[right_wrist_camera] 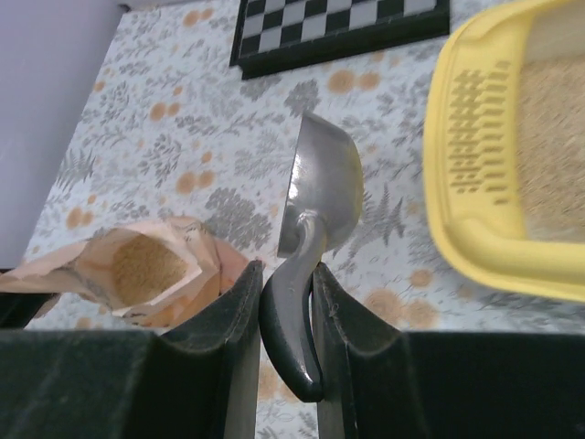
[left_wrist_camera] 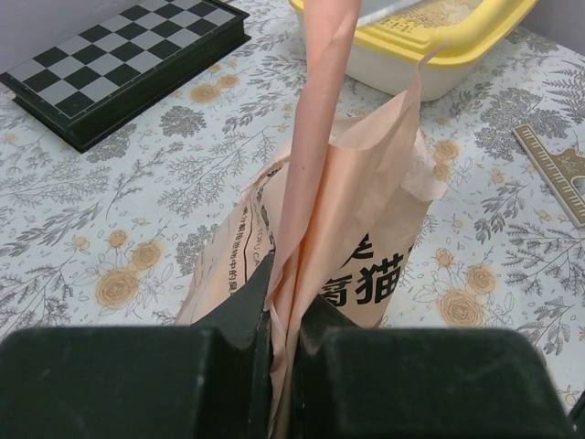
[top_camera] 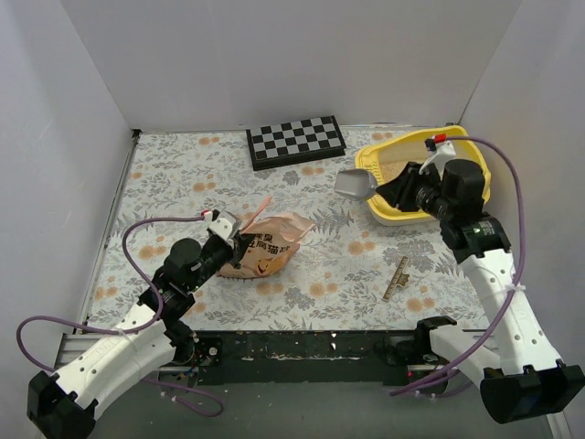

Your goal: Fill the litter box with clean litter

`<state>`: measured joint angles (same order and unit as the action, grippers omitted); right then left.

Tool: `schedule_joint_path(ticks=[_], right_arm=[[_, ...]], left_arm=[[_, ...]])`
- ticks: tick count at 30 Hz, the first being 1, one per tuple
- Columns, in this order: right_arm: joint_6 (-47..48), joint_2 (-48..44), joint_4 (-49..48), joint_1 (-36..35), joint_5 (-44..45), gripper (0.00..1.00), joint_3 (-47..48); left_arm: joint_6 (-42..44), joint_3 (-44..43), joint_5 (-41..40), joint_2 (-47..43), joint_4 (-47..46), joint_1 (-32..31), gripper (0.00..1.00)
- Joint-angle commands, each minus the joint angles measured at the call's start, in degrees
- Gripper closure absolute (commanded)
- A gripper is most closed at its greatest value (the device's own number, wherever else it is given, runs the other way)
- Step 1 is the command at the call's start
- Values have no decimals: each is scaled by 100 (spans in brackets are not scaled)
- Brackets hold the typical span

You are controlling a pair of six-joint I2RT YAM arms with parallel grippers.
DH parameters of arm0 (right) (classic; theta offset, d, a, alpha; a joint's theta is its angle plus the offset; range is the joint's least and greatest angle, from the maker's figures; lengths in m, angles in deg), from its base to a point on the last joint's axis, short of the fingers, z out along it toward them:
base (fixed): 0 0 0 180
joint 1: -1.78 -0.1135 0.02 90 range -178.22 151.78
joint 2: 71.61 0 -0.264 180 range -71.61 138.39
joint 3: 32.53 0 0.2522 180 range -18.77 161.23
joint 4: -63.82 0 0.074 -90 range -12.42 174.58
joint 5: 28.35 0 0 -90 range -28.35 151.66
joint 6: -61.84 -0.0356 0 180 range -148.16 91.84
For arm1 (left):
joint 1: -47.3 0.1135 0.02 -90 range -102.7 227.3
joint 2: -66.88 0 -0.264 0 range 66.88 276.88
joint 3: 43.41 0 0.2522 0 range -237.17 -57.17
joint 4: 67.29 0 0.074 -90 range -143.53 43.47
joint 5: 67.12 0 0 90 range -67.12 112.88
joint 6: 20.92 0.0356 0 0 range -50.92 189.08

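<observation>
The yellow litter box [top_camera: 462, 146] stands at the back right, with pale clean litter [right_wrist_camera: 553, 146] lying in it behind its slotted ledge [right_wrist_camera: 471, 128]. My right gripper [right_wrist_camera: 285, 293] is shut on the dark handle of a silver scoop [right_wrist_camera: 320, 187], whose bowl [top_camera: 355, 185] hangs just left of the box's near corner, over the table. An open peach bag [top_camera: 270, 242] lies mid-table with more beige litter [right_wrist_camera: 146, 270] inside. My left gripper [left_wrist_camera: 285, 302] is shut on the bag's upper edge, holding the mouth up.
A black-and-white checkerboard [top_camera: 295, 140] lies at the back centre. A thin brass-coloured ruler [top_camera: 396, 278] rests on the flowered cloth near the right arm. White walls close in the table on three sides.
</observation>
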<state>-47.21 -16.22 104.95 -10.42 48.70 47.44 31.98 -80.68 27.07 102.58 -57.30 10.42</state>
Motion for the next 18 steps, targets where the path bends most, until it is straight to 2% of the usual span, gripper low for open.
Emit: schedule_joint_path(ticks=[1, 6, 10, 18], right_arm=[[-1249, -187, -2233, -229, -560, 99, -1336], [-1812, 295, -3728, -668, -270, 99, -2120], [-2356, 805, -5220, -722, -59, 99, -2639], [-4070, 2764, -7744, -713, -682, 99, -2886]], left_arm=[[-43, -172, -304, -336, -220, -38, 100], [-25, -102, -278, -450, -265, -29, 100], [-8, -49, -269, -494, -317, -29, 100], [115, 127, -146, -722, -519, -29, 100]])
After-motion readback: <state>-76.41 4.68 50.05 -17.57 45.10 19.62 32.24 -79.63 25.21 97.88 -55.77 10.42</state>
